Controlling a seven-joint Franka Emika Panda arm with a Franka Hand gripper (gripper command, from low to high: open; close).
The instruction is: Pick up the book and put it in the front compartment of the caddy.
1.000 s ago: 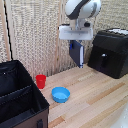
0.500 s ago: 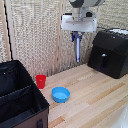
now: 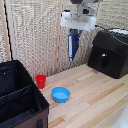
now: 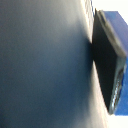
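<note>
Hanging edge-on beneath the gripper [image 3: 74, 36], the book [image 3: 73, 44] is a thin, dark navy slab held vertically, well above the wooden table [image 3: 95, 95]. The jaws are closed on the book's upper end; its lower end points down toward the table. In the wrist view the book [image 4: 112, 55] appears as a large, blurred blue-grey surface at the left of that picture.

Taking the caddy [image 3: 20, 97] as reference: it is a large black rectangular box with matte, fabric-like walls, standing at the exterior view's left edge of the table. An inner divider splits it; the front compartment [image 3: 20, 107] is the section nearer the camera. The book hangs well apart from the caddy, toward the exterior view's right and higher.

A small red cup [image 3: 41, 81] stands upright just beside the caddy's far corner. A round, shallow light-blue bowl [image 3: 60, 94] sits near the caddy on the light planks of the table. A glossy black boxy appliance [image 3: 109, 52] stands well apart from the caddy, at the exterior view's right. A woven, ribbed screen [image 3: 35, 35] forms the backdrop.
</note>
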